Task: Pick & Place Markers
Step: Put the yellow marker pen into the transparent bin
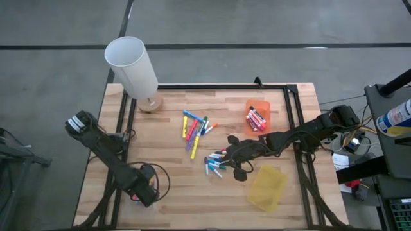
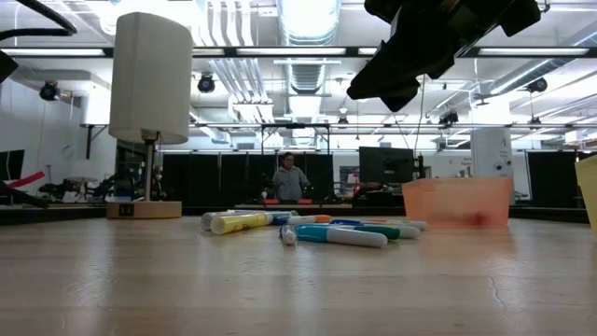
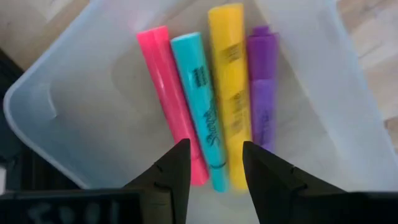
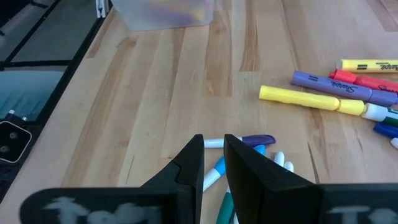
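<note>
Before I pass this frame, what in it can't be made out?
- Clear bin: in the high view the left claw covers it.
- Orange bin: low view, cloudy wall blurs its markers.
- Right claw: low view, cut off by the top edge.

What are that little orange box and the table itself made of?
The orange bin looks like thin translucent plastic with a slightly frosted finish: the room's light glows through its walls. The table looks like wood, probably jointed planks with a smooth matte seal: lengthwise grain and seams between strips show, without glare.
</note>
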You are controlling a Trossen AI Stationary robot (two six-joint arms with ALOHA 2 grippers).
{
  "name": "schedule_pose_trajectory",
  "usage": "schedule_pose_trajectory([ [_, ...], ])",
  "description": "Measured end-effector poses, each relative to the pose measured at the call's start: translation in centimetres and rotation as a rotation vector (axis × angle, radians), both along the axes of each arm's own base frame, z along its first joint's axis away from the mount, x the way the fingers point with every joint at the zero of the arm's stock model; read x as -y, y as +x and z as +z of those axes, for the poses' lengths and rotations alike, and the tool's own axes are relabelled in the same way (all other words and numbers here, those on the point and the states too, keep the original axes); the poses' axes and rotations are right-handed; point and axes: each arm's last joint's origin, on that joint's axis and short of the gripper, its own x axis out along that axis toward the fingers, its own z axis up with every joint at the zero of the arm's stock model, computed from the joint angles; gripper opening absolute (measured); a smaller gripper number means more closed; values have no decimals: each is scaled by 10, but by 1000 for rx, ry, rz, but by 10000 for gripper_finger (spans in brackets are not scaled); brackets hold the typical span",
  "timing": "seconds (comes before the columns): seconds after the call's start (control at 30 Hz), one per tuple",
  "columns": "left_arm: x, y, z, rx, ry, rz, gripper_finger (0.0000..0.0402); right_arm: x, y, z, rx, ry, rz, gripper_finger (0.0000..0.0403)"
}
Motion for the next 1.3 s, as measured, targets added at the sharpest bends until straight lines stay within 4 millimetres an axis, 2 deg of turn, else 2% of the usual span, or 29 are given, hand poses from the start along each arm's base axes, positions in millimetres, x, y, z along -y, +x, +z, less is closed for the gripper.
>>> schedule_pose_trajectory([
  [0.17, -9, 0, 17, 48, -10, 2, 139, 0, 0, 0, 0, 0, 0, 57],
  [0.33, -26, -2, 42, 158, -25, 49, 139, 0, 0, 0, -1, 4, -3, 57],
  [0.47, -48, 4, 64, 370, 40, 138, 139, 0, 0, 0, 4, 3, -1, 57],
  [0.6, -75, 21, 75, 502, 70, 152, 140, 0, 1, 2, 26, 7, 0, 57],
  [0.87, -123, 69, 72, 645, 87, 73, 140, 0, 1, 2, 23, 6, 0, 57],
  [1.1, -169, 98, 64, 730, 191, 9, 140, 0, 1, 2, 21, 5, 0, 57],
  [1.3, -194, 116, 48, 727, 249, 14, 140, -3, 0, 2, 20, 5, 11, 57],
])
